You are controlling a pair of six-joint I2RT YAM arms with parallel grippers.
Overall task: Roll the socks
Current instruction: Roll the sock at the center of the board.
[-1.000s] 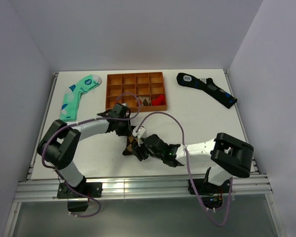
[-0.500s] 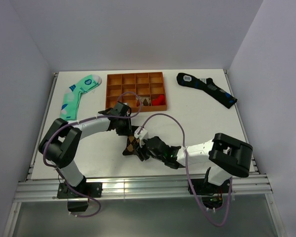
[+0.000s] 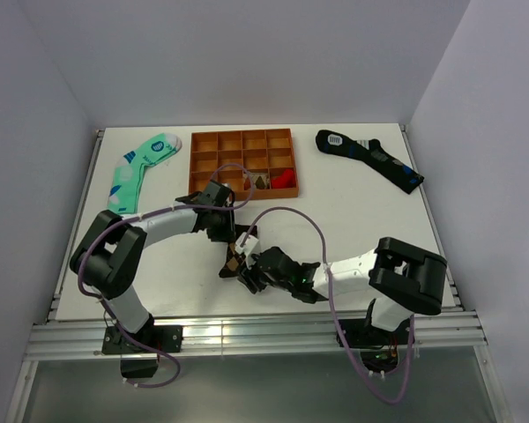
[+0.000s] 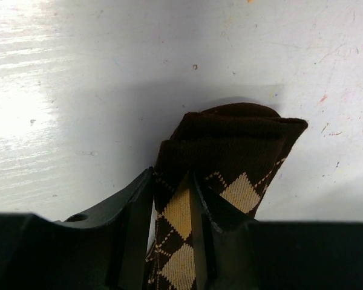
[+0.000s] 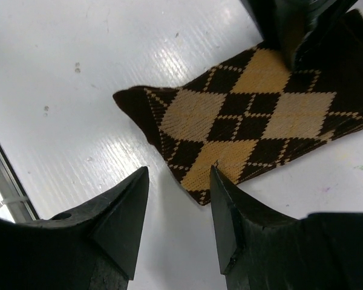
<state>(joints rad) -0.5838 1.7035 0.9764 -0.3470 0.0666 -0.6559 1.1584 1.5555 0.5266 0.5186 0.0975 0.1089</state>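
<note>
The white table (image 3: 353, 220) carries all items. The socks (image 3: 234, 261), brown argyle, lie near the front centre. The left gripper (image 3: 235, 240) meets their far end. The right gripper (image 3: 249, 273) sits at their near right edge and covers part of the fabric. Jaw positions cannot be made out from above. An orange compartment tray (image 3: 242, 133) stands at the far centre, with a red item (image 3: 285, 181) and a dark item (image 3: 260, 182) in neighbouring near-right cells. A mint-green sock (image 3: 139, 170) lies left of the tray. A black-navy sock (image 3: 368, 157) lies right of it.
</note>
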